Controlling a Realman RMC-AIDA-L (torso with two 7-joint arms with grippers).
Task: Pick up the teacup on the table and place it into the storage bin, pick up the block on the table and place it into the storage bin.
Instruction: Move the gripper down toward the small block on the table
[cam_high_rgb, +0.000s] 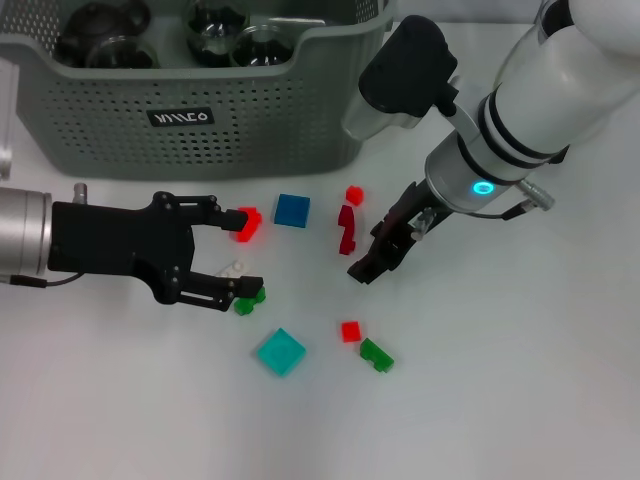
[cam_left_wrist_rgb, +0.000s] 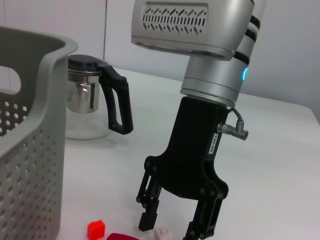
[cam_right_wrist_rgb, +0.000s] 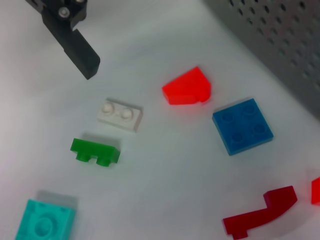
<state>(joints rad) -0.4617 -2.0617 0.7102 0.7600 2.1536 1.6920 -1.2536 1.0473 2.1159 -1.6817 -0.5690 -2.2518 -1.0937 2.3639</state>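
Observation:
The grey-green storage bin (cam_high_rgb: 200, 120) stands at the back left with dark glassware (cam_high_rgb: 110, 40) inside; I see no teacup on the table. Loose blocks lie in front of it. My left gripper (cam_high_rgb: 250, 250) hangs open just above the table, with a red block (cam_high_rgb: 245, 224) by its far finger, a white brick (cam_high_rgb: 231, 269) between the fingers and a green brick (cam_high_rgb: 249, 299) by the near one. One left fingertip (cam_right_wrist_rgb: 82, 55) shows in the right wrist view. My right gripper (cam_high_rgb: 372, 258) is open and empty beside a dark red piece (cam_high_rgb: 346, 228).
Other blocks on the table are a blue one (cam_high_rgb: 292, 210), a teal one (cam_high_rgb: 281, 351), a small red one (cam_high_rgb: 350, 331), a green one (cam_high_rgb: 377, 355) and a red cube (cam_high_rgb: 354, 195). A clear glass pitcher (cam_left_wrist_rgb: 92, 105) with a black handle stands by the bin's end.

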